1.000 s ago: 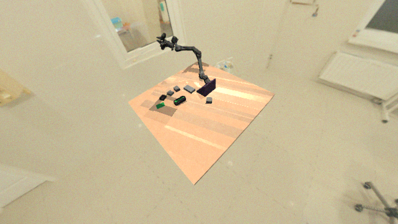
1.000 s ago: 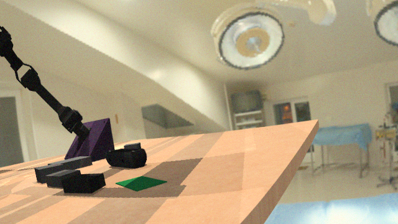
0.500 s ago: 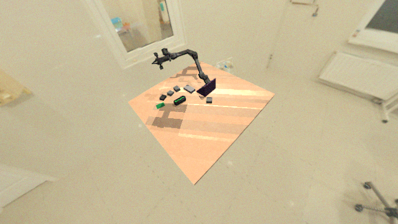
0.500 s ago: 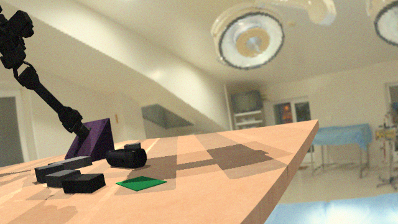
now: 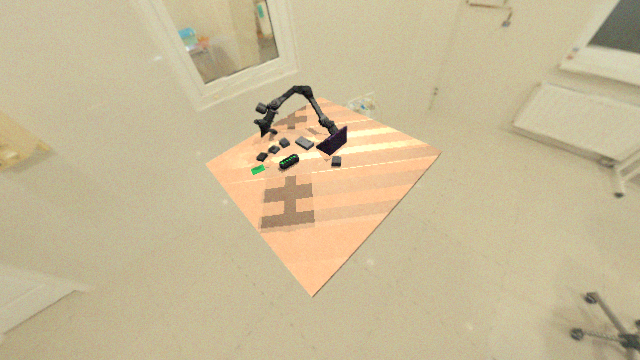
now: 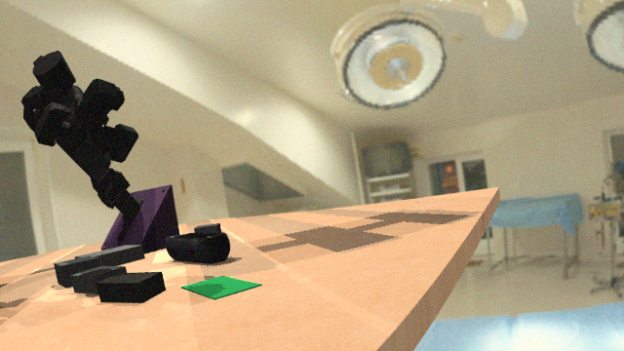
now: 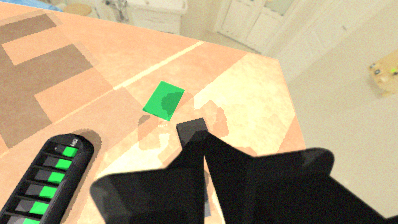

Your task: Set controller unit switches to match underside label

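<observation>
Controller unit (image 5: 289,161) (image 6: 197,248) (image 7: 50,180) — label hidden; underside down

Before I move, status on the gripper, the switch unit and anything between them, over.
Gripper shut, raised above the bench. Switch unit switches up, label hidden. No obstruction apparent between them.

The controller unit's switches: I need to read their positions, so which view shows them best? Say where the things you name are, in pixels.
The wrist view: the dark grey controller unit (image 5: 289,161) (image 6: 197,248) (image 7: 64,187) is close there, with green and dark rocker halves distinct, though the frame cuts it off. The top view shows all of it, but tiny; the exterior shows a dark side, no green.
</observation>
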`<action>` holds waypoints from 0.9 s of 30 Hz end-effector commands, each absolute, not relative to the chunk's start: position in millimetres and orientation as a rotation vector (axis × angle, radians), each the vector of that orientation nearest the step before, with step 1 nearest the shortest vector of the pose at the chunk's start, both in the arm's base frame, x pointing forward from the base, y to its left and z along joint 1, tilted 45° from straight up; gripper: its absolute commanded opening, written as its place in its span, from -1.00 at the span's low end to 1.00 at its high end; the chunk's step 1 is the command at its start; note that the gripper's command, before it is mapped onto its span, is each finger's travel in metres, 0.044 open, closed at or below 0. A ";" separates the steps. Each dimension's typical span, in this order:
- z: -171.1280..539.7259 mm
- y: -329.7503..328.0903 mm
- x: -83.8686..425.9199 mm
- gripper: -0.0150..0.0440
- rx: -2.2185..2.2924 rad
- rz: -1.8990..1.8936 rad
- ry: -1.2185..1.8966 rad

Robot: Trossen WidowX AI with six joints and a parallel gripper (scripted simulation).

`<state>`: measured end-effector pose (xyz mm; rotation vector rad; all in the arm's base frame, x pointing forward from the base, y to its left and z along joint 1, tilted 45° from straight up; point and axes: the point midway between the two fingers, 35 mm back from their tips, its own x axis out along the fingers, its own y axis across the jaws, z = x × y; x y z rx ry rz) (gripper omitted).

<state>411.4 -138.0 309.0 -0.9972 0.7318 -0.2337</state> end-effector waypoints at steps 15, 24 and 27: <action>116.7 -117.2 327.7 -0.49 -0.309 -0.434 1.427; 112.6 -121.2 328.5 -0.49 -0.309 -0.434 1.427; 109.0 -124.7 329.0 -0.49 -0.309 -0.434 1.428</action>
